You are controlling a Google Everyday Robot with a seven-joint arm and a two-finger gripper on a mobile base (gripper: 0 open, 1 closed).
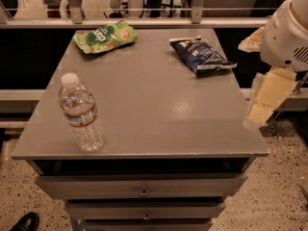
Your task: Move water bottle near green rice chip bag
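The water bottle (pixel 81 114) stands upright near the front left corner of the grey cabinet top (pixel 154 105). It is clear with a white cap and a pale label with a red stripe. The green rice chip bag (pixel 106 36) lies flat at the far left corner. My gripper (pixel 264 100) hangs off the right edge of the cabinet, below the white arm housing (pixel 288 32), far from the bottle and holding nothing I can see.
A dark blue snack bag (pixel 201 55) lies at the far right of the top. Drawers (pixel 144 191) sit below the front edge. A rail and glass wall run behind the cabinet. A shoe (pixel 24 223) shows at the bottom left on the speckled floor.
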